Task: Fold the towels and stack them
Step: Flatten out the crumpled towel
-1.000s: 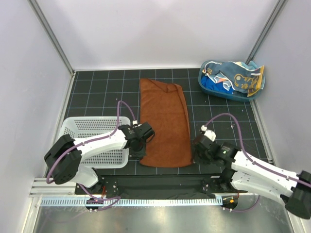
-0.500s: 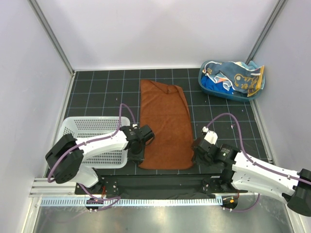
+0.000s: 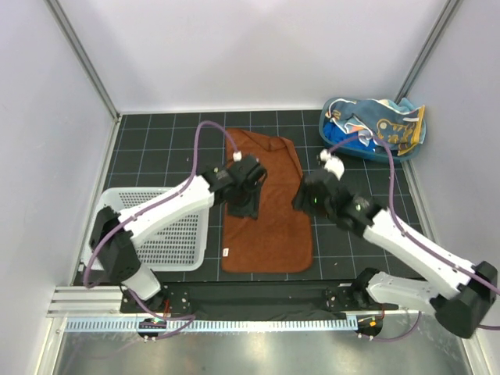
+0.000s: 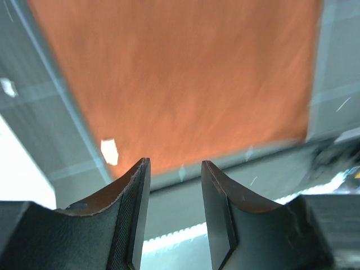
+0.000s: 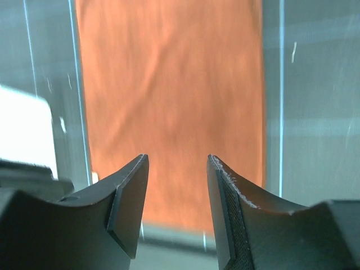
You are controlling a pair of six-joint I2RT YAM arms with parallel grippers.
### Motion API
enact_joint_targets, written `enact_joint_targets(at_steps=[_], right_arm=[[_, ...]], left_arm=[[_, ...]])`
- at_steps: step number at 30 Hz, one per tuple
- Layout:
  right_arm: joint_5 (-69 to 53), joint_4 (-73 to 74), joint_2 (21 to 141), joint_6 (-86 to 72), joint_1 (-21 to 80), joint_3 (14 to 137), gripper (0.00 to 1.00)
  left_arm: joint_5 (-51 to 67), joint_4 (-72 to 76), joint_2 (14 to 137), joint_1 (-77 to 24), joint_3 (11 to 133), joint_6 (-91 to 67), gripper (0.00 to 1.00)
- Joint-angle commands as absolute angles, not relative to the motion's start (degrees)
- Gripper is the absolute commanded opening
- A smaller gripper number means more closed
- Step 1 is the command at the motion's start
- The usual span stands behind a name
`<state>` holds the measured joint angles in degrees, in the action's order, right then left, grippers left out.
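Observation:
A rust-brown towel [image 3: 269, 226] lies flat and lengthwise on the dark grid mat, its near edge close to the arms' bases. My left gripper [image 3: 244, 209] hovers over the towel's left half, open, with nothing between its fingers. My right gripper [image 3: 300, 200] hovers by the towel's right edge, also open and empty. The left wrist view looks down on the towel [image 4: 185, 84] beyond the gripper [image 4: 175, 163]. In the right wrist view the towel [image 5: 169, 84] fills the space past the gripper [image 5: 177, 158]. More towels [image 3: 391, 125], light blue with orange spots among them, are heaped in the blue tub.
The blue plastic tub [image 3: 336, 142] stands at the back right corner. A white mesh basket [image 3: 152, 226] sits left of the towel, beside the left arm. A small white tag [image 3: 225, 251] shows at the towel's near left corner. White walls close in the mat on three sides.
Both grippers were shut at the towel's near corners; they have opened, let go, and risen toward the towel's middle. The towel now lies flat with a slightly shifted near edge.

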<state>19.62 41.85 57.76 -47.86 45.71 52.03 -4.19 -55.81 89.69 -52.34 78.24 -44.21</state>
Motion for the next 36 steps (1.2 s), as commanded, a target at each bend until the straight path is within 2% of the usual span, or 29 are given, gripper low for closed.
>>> enact_joint_targets(at_steps=[1,6,10,15,19,23,27,36], right_arm=[[13.37,27.45,65.54,-33.96,34.93,60.00,0.52],[9.07,21.63,86.90,-23.48,27.26,72.58,0.47],[5.29,16.97,102.19,-17.59,23.12,85.47,0.46],[5.10,20.47,119.68,-12.32,19.26,102.37,0.45],[7.20,23.20,131.10,-7.39,18.72,115.88,0.49],[8.09,25.22,136.39,-2.65,18.55,123.91,0.54],[6.95,25.57,138.42,-0.26,18.37,127.35,0.57],[-1.38,26.01,140.36,2.02,17.93,127.70,0.53]], left_arm=[[-6.33,-54.33,95.87,-46.86,89.16,-40.17,0.45],[-10.45,-50.54,107.73,-37.29,103.78,-34.99,0.47],[-8.09,-44.75,116.96,-31.75,112.13,-33.84,0.51],[-7.11,-41.75,130.13,-28.74,124.86,-29.89,0.52],[-9.66,-40.08,136.39,-27.25,130.24,-29.00,0.56],[-14.40,-39.20,140.36,-25.93,133.50,-29.97,0.57],[-13.28,-36.30,142.20,-24.26,133.42,-32.16,0.58],[-12.48,-32.96,145.54,-23.47,134.91,-32.96,0.59]])
